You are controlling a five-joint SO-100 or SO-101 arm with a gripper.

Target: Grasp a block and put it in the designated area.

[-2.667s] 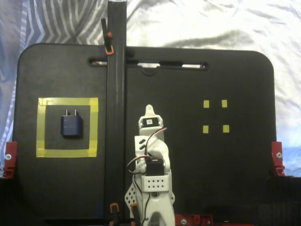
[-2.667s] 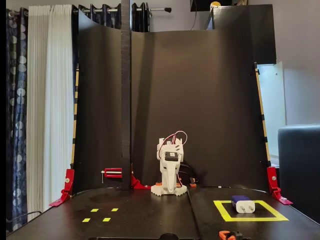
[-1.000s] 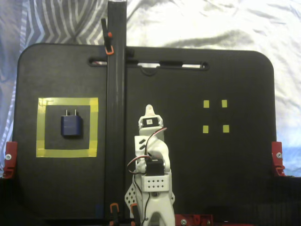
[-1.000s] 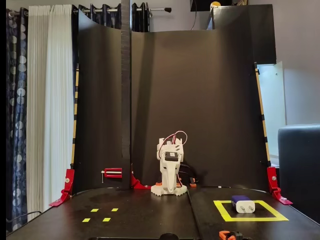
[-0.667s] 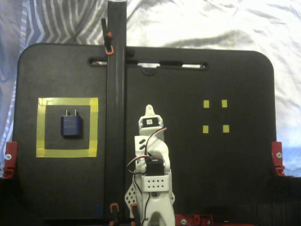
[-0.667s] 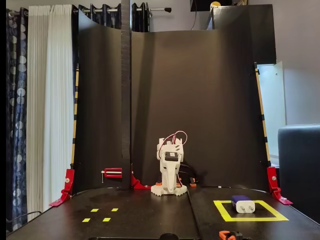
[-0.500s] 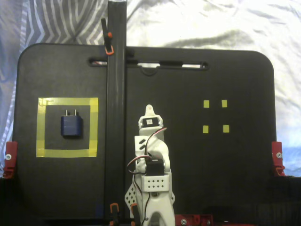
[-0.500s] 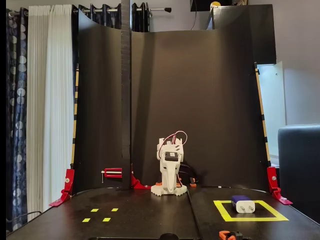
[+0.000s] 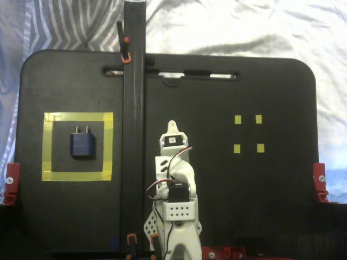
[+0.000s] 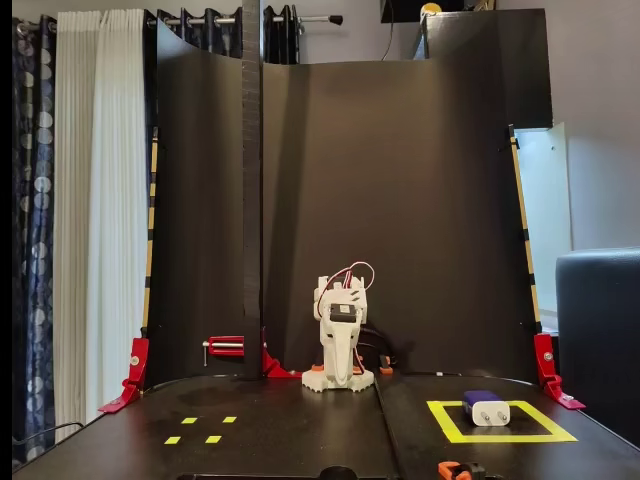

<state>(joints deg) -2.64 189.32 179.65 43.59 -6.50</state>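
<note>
Writing: none can be read in either fixed view; a small label on the arm is too blurred to make out.
Block (image 9: 82, 145): dark blue, two short silvery prongs on one end; lies flat inside the designated area (image 9: 108, 146), clear of the tape on all sides. Also seen in the other fixed view (image 10: 485, 408), within the yellow outline (image 10: 445, 425).
Arm (image 9: 174, 184): white, folded over its base, well apart from the block.
Gripper (image 9: 172, 128): fingertips drawn together, nothing held.
Board (image 9: 217, 97): black, bears all items.
Four small yellow squares (image 9: 248, 134): on the side of the arm opposite the outline.
Dark flat bar (image 9: 133, 108): crosses the picture between arm and outline.
Red clamps (image 9: 320, 181): at the board edges.
Black backdrop (image 10: 400, 200): stands behind the arm.
</note>
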